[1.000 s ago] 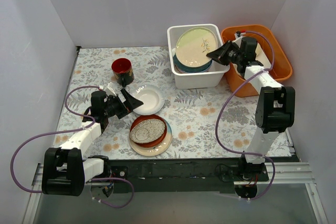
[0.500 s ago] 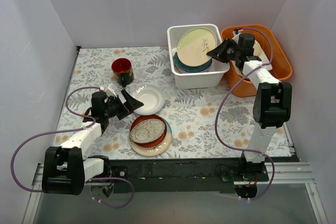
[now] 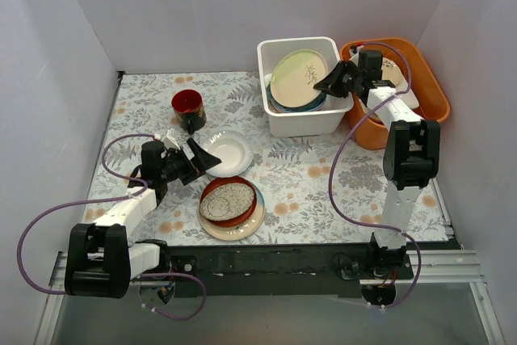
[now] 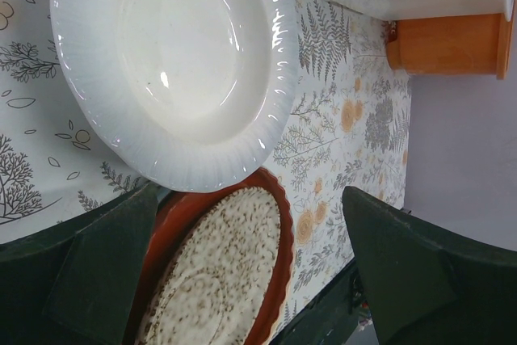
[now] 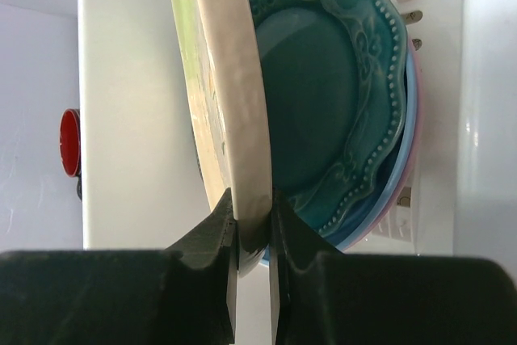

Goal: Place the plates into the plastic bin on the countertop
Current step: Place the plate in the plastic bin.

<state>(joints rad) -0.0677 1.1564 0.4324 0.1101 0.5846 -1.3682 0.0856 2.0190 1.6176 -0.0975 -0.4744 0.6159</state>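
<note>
The left gripper (image 3: 205, 154) stands with jaws wide apart at the left rim of the white ribbed plate (image 3: 230, 153) on the countertop (image 3: 315, 175), holding nothing. Nearer the arm bases, the speckled oval dish (image 3: 228, 200) rests on the red-brown plate (image 3: 242, 217). To the right, the right gripper (image 5: 253, 224) is clamped narrowly on the rim of the cream plate (image 3: 299, 77), which is tilted inside the plastic bin (image 3: 300, 124) above the teal plate (image 5: 323, 94).

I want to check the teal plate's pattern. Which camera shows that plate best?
The right wrist view: the teal plate sits close up, its beaded rim and embossed face clear. The top view shows only a dark edge under the cream plate. The left wrist view misses it.
</note>
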